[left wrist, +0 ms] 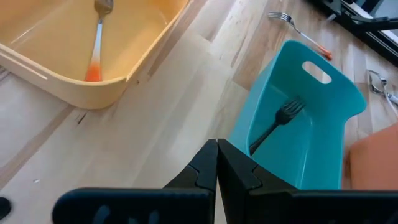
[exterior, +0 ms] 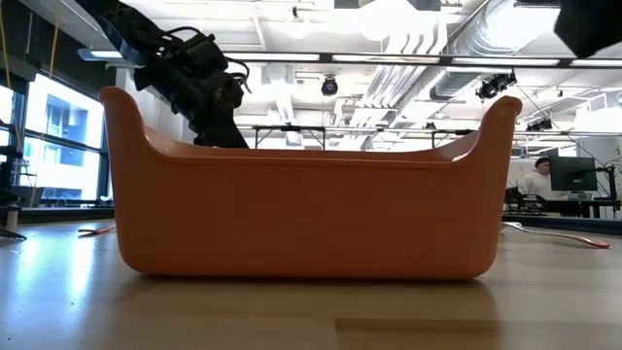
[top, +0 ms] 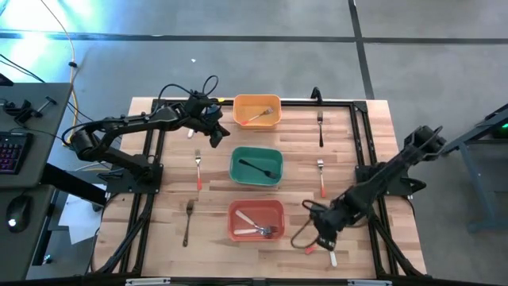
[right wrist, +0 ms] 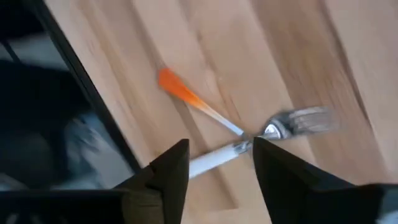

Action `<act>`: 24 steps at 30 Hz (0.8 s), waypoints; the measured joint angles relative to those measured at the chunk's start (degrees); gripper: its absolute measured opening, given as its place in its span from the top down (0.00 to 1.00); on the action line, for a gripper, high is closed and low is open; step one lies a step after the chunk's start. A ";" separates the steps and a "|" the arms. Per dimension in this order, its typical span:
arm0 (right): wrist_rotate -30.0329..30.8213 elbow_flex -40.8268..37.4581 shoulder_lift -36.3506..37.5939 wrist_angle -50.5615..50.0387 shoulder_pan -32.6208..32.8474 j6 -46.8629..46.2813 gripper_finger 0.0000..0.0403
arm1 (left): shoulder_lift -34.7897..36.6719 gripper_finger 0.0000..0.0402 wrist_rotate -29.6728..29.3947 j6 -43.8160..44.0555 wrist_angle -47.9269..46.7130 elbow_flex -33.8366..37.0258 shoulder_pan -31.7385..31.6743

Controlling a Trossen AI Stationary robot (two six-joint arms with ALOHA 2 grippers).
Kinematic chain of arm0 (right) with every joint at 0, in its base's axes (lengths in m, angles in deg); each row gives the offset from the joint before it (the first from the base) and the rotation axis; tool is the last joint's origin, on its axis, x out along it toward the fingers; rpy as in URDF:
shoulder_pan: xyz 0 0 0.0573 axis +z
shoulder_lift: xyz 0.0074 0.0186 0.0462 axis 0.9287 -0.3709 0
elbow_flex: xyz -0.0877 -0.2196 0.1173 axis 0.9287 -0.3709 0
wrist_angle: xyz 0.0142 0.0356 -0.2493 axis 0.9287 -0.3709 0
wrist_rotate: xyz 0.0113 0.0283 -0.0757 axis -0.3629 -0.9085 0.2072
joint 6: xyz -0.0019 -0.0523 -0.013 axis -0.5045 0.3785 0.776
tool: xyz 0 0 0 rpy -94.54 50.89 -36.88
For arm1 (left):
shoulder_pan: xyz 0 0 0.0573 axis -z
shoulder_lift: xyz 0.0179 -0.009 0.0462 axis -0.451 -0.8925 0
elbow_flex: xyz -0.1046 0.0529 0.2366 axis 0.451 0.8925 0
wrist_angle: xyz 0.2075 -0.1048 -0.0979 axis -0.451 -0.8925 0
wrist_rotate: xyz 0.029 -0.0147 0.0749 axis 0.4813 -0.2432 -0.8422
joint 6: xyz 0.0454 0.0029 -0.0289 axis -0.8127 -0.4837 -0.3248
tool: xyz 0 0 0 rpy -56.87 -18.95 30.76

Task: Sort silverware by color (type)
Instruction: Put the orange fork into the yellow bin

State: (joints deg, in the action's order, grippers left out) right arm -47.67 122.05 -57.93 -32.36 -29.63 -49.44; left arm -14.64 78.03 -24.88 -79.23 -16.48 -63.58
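Right gripper (right wrist: pixel 214 165), jaws apart, angles over 2 crossed forks (right wrist: pixel 249 134); left gripper (left wrist: pixel 217 163), jaws together.

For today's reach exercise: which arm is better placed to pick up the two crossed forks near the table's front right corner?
Right, probably. The right claw hangs open just above the crossed white-handled fork and orange-handled fork. The left claw is shut, far off between the orange bin and green bin.
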 joint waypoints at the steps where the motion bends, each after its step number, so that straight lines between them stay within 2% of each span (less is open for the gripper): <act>1: -0.15 0.00 -1.29 0.15 0.62 3.64 0.59 | 0.00 1.00 0.00 0.27 -0.02 0.00 0.03; 5: -0.52 0.00 -5.76 0.02 2.43 15.34 0.58 | 0.00 1.00 0.00 0.39 -0.71 0.00 0.04; 8: -0.39 0.00 -8.16 0.04 2.82 19.69 0.60 | 0.00 1.00 -0.02 0.40 -1.58 0.00 0.04; 17: 3.98 0.00 -9.47 1.02 2.65 24.73 0.63 | 0.00 1.00 -0.07 0.41 -2.09 0.00 0.04; 24: 2.50 0.00 -9.49 7.21 3.53 28.19 0.63 | 0.00 1.00 -0.09 0.41 -2.27 0.00 0.04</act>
State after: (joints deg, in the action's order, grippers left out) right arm -45.17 122.05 -67.41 -25.15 -26.10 -21.25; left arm -14.64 77.94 -24.47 -81.50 -16.48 -63.54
